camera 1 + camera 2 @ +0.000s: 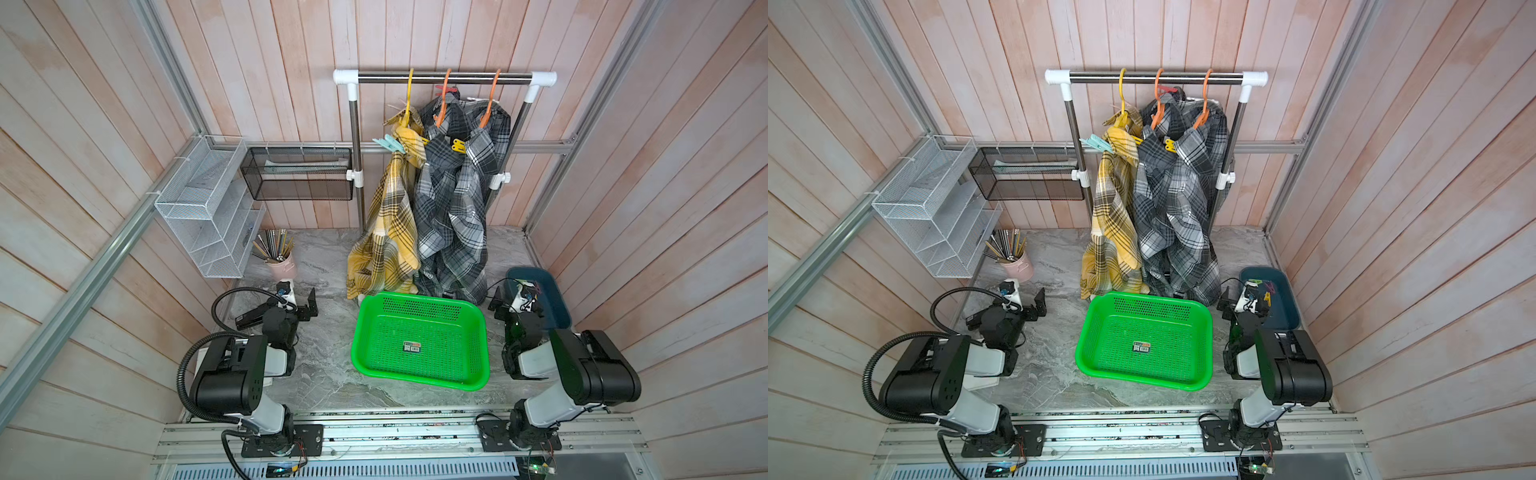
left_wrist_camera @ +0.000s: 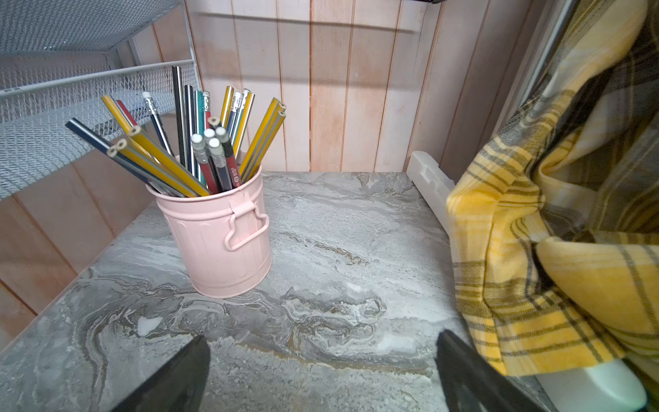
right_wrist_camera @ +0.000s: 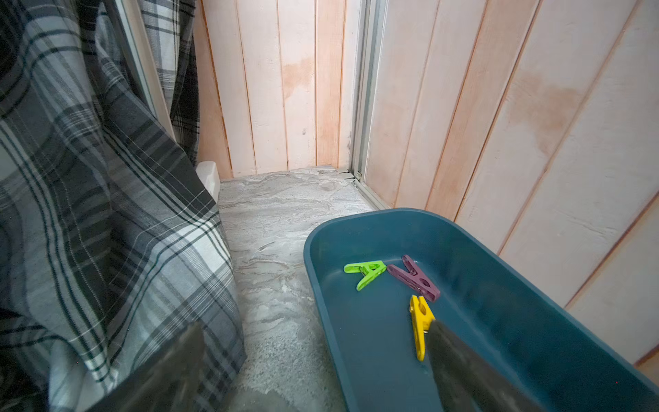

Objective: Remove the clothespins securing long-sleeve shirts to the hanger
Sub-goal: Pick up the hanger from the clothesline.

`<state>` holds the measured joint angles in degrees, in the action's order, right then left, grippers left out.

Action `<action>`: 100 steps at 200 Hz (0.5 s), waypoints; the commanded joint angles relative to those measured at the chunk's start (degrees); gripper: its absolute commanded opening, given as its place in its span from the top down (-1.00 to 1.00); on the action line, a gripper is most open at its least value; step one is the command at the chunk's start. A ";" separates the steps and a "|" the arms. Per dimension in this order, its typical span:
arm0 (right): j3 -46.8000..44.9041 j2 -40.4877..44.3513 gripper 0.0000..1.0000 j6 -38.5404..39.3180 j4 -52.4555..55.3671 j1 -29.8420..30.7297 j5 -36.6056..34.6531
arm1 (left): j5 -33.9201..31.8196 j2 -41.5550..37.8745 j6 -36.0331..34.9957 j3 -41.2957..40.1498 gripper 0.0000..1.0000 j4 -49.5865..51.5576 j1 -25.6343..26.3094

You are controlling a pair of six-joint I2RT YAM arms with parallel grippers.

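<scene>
The long-sleeve shirts are hanging at 12 o'clock on the table [image 1: 328,374], off a rail [image 1: 444,76]. The yellow plaid shirt [image 1: 390,232] is just beside two grey plaid shirts [image 1: 453,208], with the hems reaching down behind the green basket [image 1: 415,296]. The clothespins are pinching limp cloth to the hangers [image 1: 443,102], likely so nothing is sliding off. A pale teal clothespin [image 1: 388,144] is on the yellow shirt, a yellow clothespin [image 1: 458,145] is among the grey folds, and a red-pink clothespin [image 1: 448,89] is sitting high near the rail. The basket is sitting right at the hems, probably waiting for freed shirts.

Both arms are resting low, at 9 and 3 o'clock of the basket. The left fingers [image 2: 470,378] are standing wide apart, gripping nothing and facing a pink cup [image 2: 221,242] of pencils [image 2: 199,142]. The right fingers [image 3: 470,371] are likewise spread and empty, one hanging over the blue tub [image 3: 535,321].

The right wrist view is showing clearly what both top views are only hinting at. A green pin [image 3: 367,273], a purple pin [image 3: 415,278] and a yellow pin [image 3: 420,326] are lying loose in the tub, which seems to be the collecting spot. Only the top views are showing the pins up on the hangers.
</scene>
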<state>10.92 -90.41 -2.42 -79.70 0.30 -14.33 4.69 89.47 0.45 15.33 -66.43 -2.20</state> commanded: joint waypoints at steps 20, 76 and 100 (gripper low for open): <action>-0.11 0.30 -0.97 -0.66 -0.88 0.03 -0.35 | 0.41 0.15 -0.27 0.41 -1.00 -0.90 0.08; -0.11 0.33 -0.97 -0.66 -0.70 -0.03 -0.13 | 0.44 0.19 -0.27 0.41 -1.00 -0.97 0.09; -0.10 0.33 -0.96 -0.66 -0.71 -0.11 -0.07 | 0.72 0.26 -0.07 0.60 -1.00 -0.63 -0.07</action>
<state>10.92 -90.41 -2.61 -79.68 0.30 -14.31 4.71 89.47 0.45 15.33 -66.41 -2.20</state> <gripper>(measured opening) 0.983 0.998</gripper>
